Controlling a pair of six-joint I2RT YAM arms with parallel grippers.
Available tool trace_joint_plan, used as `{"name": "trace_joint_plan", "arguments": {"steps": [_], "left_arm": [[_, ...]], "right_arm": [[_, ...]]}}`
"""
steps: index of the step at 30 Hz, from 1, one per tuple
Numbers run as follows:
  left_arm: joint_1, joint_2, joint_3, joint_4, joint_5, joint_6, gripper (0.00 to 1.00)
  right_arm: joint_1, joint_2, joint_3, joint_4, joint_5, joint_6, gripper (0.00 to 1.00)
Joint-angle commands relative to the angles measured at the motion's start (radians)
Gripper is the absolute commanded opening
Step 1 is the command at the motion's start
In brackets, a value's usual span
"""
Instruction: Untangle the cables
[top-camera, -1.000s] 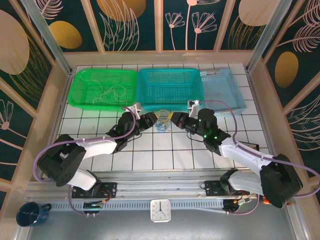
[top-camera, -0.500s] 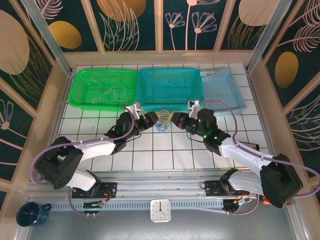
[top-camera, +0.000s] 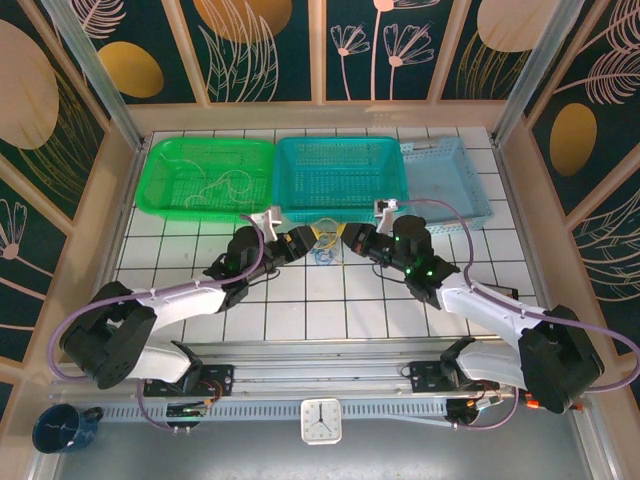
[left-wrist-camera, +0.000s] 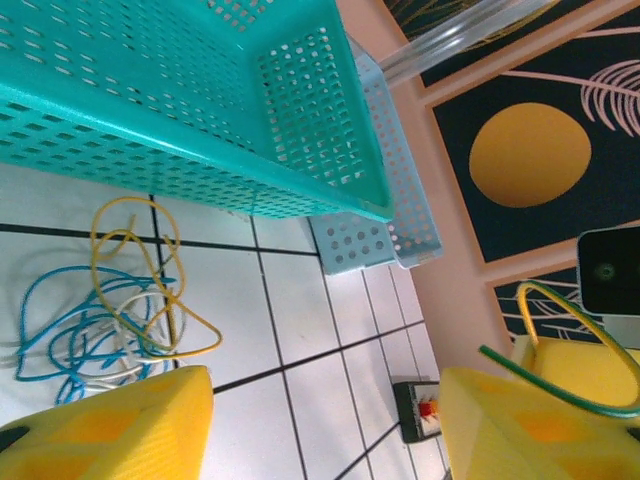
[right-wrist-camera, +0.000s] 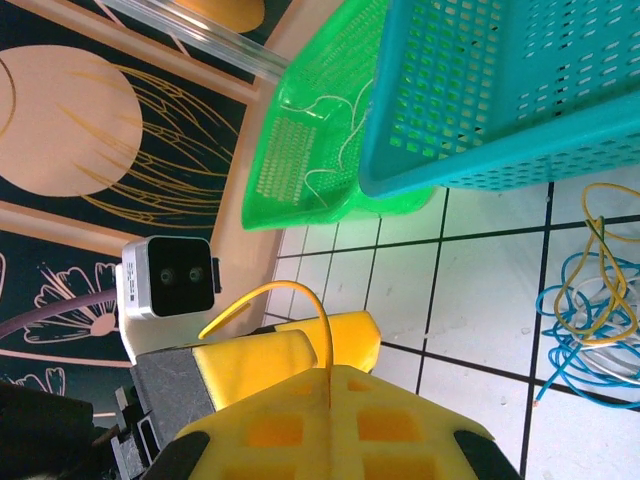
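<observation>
A small tangle of blue, yellow and white cables (top-camera: 326, 254) lies on the tiled table just in front of the teal basket; it also shows as cables (left-wrist-camera: 110, 312) and cables (right-wrist-camera: 590, 300). My right gripper (right-wrist-camera: 330, 385) is shut on a yellow cable (right-wrist-camera: 300, 305) that arcs up and left out of the seam between its pads. From above, the right gripper (top-camera: 346, 238) faces my left gripper (top-camera: 306, 240) across the tangle. The left gripper (left-wrist-camera: 325, 405) is open, with bare tile between its yellow fingers (left-wrist-camera: 110, 425).
Three baskets stand in a row at the back: green basket (top-camera: 165, 170) with thin whitish cables (top-camera: 225, 185) inside, teal basket (top-camera: 335, 150), pale blue basket (top-camera: 455, 175). The teal basket's wall (left-wrist-camera: 200, 130) stands close beyond the tangle. A clock (top-camera: 321, 421) sits at the near rail.
The left gripper's jaws have spread wider and that arm has drawn slightly back to the left and up. The right gripper stays shut on the yellow cable, nearly still.
</observation>
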Motion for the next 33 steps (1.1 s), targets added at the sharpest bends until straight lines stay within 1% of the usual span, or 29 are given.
{"name": "trace_joint_plan", "arguments": {"steps": [1,5,10,16,20,26,29,33], "left_arm": [[-0.003,-0.062,-0.030,-0.050,-0.080,0.025,0.64],[-0.003,-0.115,-0.055,-0.088,-0.135,0.035,0.70],[-0.002,-0.117,-0.057,-0.059,-0.095,0.035,0.74],[-0.005,-0.085,-0.042,0.002,-0.028,0.026,0.74],[-0.014,-0.056,-0.018,0.017,-0.013,0.031,0.74],[-0.024,0.002,0.016,0.036,-0.011,0.034,0.75],[-0.025,0.026,0.036,0.026,-0.030,0.037,0.74],[-0.024,0.054,0.058,0.002,-0.057,0.032,0.71]], "right_arm": [[0.010,-0.010,0.039,-0.026,0.041,-0.040,0.00],[0.009,-0.011,0.042,-0.046,0.062,-0.047,0.00],[0.010,-0.001,0.044,-0.040,0.059,-0.048,0.00],[0.011,0.012,0.047,-0.026,0.050,-0.044,0.00],[0.017,0.021,0.052,-0.020,0.047,-0.042,0.00],[0.033,0.034,0.072,-0.017,0.037,-0.044,0.00],[0.046,0.041,0.083,-0.019,0.037,-0.047,0.00],[0.065,0.042,0.097,-0.022,0.037,-0.051,0.00]]}}
